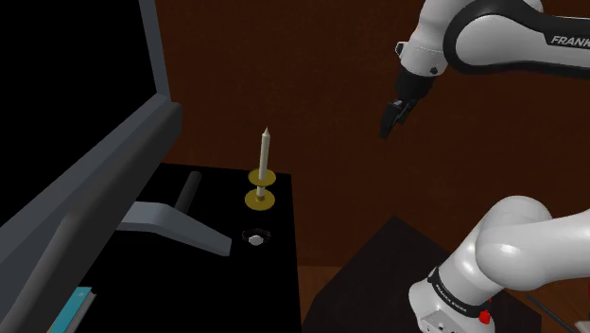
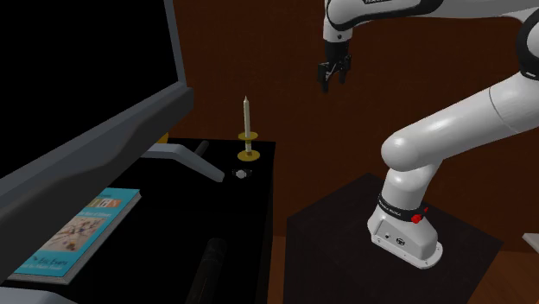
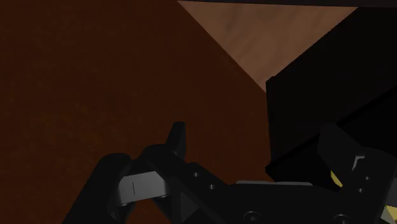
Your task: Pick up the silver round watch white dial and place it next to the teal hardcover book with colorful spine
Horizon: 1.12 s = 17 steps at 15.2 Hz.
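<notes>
The small silver round watch [image 1: 256,238] [image 2: 241,174] with a pale dial lies flat on the black table [image 1: 274,293], near the edge facing the arm. The teal hardcover book [image 2: 73,233] [image 1: 72,310] lies flat at the table's near end, under the big screen. My gripper [image 1: 390,121] [image 2: 335,76] hangs open in mid-air, high above the floor beside the table and well away from the watch, holding nothing. In the wrist view its black fingers [image 3: 177,137] stand apart in front of the dark brown wall, with a black table corner [image 3: 318,108] off to one side.
A white candle in a brass holder [image 1: 263,170] [image 2: 248,131] stands just behind the watch. A large dark screen with a grey foot [image 1: 175,222] [image 2: 177,154] overhangs much of the table. A black cylinder [image 2: 207,268] lies at the table's near end.
</notes>
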Available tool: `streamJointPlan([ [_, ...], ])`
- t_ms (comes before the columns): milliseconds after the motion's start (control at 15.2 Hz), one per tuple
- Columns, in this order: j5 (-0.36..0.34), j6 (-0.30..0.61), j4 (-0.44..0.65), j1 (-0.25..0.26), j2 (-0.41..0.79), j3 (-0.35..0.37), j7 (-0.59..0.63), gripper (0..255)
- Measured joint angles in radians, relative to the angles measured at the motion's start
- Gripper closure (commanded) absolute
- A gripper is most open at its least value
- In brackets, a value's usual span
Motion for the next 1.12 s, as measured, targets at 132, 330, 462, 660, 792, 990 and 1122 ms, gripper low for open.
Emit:
streamJointPlan([
  [132, 0.004, 0.013, -0.011, 0.004, -0.003, 0.008, 0.009, 0],
  [330, 0.026, 0.098, -0.073, 0.026, -0.007, 0.049, 0.056, 0],
  [462, 0.046, 0.162, -0.126, 0.047, -0.019, 0.089, 0.100, 0],
  [660, 0.066, 0.267, -0.180, 0.071, -0.003, 0.144, 0.158, 0],
  [792, 0.082, 0.338, -0.212, 0.089, 0.016, 0.193, 0.209, 0],
  [990, 0.096, 0.446, -0.254, 0.109, 0.048, 0.264, 0.281, 0],
  [1122, 0.094, 0.525, -0.270, 0.110, 0.088, 0.310, 0.328, 0],
])
